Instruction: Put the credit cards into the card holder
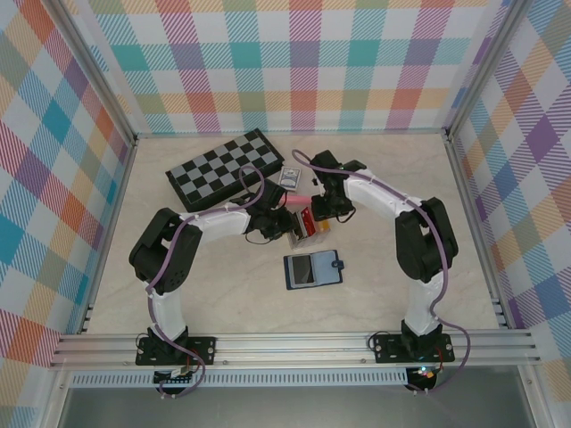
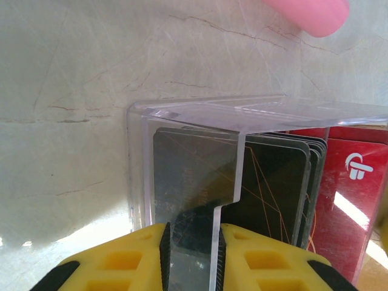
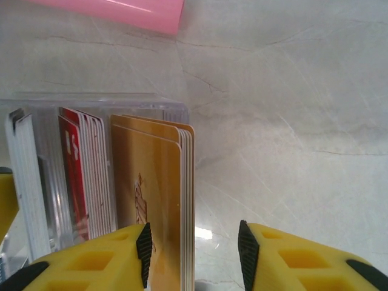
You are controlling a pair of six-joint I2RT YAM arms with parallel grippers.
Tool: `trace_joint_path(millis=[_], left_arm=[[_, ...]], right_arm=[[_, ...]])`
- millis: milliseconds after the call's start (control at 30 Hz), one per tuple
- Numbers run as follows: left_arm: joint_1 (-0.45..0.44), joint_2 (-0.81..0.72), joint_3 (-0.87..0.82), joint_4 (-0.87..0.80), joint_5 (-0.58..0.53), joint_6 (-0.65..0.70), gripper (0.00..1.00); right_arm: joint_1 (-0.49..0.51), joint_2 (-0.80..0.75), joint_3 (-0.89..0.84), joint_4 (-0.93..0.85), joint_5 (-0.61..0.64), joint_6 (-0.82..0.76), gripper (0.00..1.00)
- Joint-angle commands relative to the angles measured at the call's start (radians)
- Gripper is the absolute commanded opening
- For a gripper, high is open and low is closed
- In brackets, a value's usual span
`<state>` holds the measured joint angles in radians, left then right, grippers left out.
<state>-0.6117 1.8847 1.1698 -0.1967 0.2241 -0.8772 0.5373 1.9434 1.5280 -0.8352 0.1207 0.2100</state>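
Observation:
The credit cards stand on edge in a clear plastic box (image 2: pixel 200 112). Black cards (image 2: pixel 267 182) and a red card (image 2: pixel 351 194) show through its wall. My left gripper (image 2: pixel 192 242) is shut on the box's notched wall. An orange stack of cards (image 3: pixel 151 194) stands at the box's open end, beside red (image 3: pixel 73 176) and white ones (image 3: pixel 27 182). My right gripper (image 3: pixel 194 242) is open around the orange stack, which lies against the left pad with a wide gap to the right pad. The navy card holder (image 1: pixel 312 270) lies open on the table, nearer than both grippers (image 1: pixel 290 225) (image 1: pixel 323 212).
A folded chessboard (image 1: pixel 223 168) lies at the back left. A small pack of playing cards (image 1: pixel 290 177) sits behind the grippers. A pink object (image 3: pixel 121 11) lies just beyond the box. Plaid walls close in the table on three sides.

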Motion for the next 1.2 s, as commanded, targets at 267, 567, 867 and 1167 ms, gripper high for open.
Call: trace_joint_path(millis=[267, 567, 867, 1167], left_arm=[[0.005, 0.016, -0.02, -0.065, -0.005, 0.006, 0.25], [0.005, 0.016, -0.018, -0.062, -0.002, 0.006, 0.25], [0.004, 0.019, -0.016, -0.062, 0.0, 0.004, 0.24], [0.004, 0.022, -0.015, -0.064, 0.003, 0.007, 0.24]], right_arm=[[-0.002, -0.028, 0.021, -0.028, 0.14, 0.0, 0.45], [-0.002, -0.05, 0.017, -0.034, 0.126, 0.001, 0.42], [0.0, -0.064, 0.018, -0.038, 0.122, -0.004, 0.34], [0.001, -0.057, 0.017, -0.032, 0.087, -0.001, 0.19]])
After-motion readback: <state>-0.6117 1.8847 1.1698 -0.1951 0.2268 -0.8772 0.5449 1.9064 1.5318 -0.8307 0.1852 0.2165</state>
